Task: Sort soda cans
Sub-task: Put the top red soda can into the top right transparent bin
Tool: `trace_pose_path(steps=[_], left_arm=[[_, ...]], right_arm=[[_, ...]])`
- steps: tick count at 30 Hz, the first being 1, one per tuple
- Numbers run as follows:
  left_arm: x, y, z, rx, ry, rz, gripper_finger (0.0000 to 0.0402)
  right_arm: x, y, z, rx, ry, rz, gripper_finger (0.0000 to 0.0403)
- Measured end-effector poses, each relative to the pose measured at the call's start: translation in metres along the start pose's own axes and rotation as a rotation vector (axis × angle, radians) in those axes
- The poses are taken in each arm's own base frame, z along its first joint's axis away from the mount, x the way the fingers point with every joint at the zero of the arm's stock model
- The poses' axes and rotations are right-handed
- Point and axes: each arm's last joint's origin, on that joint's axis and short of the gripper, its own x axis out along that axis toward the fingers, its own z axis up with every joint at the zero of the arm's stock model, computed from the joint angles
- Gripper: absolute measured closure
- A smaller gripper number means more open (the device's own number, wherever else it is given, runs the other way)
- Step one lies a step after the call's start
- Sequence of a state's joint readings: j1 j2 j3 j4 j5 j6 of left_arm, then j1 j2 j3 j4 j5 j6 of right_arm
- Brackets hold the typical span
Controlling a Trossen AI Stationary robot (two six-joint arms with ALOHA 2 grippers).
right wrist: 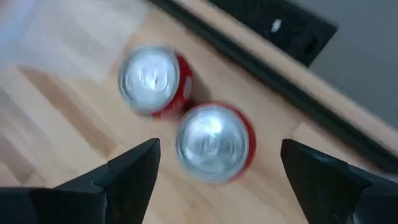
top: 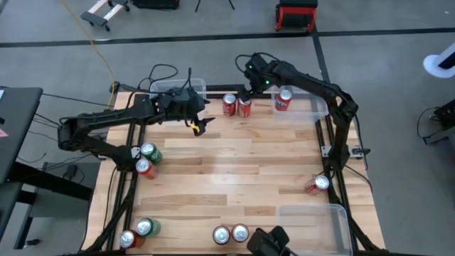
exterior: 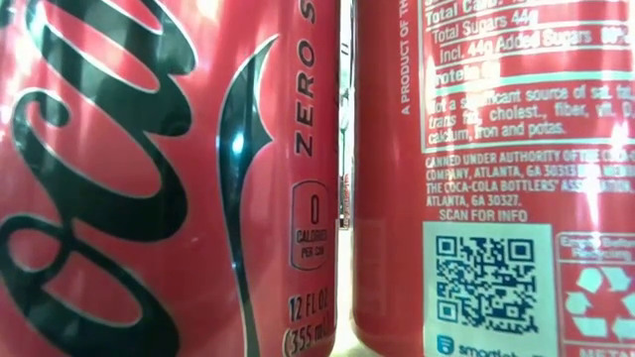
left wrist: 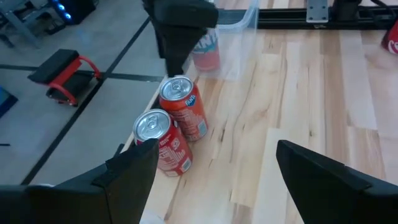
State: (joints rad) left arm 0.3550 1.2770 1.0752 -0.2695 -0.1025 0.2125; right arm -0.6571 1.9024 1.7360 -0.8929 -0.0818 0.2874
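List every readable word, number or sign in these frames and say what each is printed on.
"ZERO S", "0 CALORIES PER CAN", "12 FL OZ (355 mL)": left red can, low view.
"Total Sugars 44g", "ATLANTA, GA 30327", "SCAN FOR INFO", QR code, recycling sign: right red can.
Lettering on the cans in the left wrist view: "Fanta" on one can.

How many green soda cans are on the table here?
2: one green can at the left edge beside a red can, another green can near the front-left corner. More may be hidden under the arms.
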Motion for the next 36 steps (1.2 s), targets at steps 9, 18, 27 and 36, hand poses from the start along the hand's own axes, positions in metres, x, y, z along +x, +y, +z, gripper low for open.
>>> trace_pose_path(steps=[9, 18, 27, 36], left_arm=[[0.000, 0.000, 0.000, 0.018, -0.003, 0.001, 0.0079], [0.000, 0.000, 0.002, 0.017, -0.017, 0.004, 0.0079], [0.000, 0.001, 0.002, 0.019, -0.025, 0.006, 0.0079], [-0.001, 0.002, 0.009, 0.047, -0.092, 0.022, 0.0079]], right_arm=[[-0.033, 0.006, 0.010, -0.334, -0.022, 0.006, 0.0056], [-0.043, 0.017, 0.015, -0.709, -0.062, 0.002, 0.0056], [-0.017, 0.015, 0.013, -0.926, 0.030, -0.016, 0.0056], [0.009, 0.032, 0.026, -0.911, 0.196, 0.022, 0.0056]])
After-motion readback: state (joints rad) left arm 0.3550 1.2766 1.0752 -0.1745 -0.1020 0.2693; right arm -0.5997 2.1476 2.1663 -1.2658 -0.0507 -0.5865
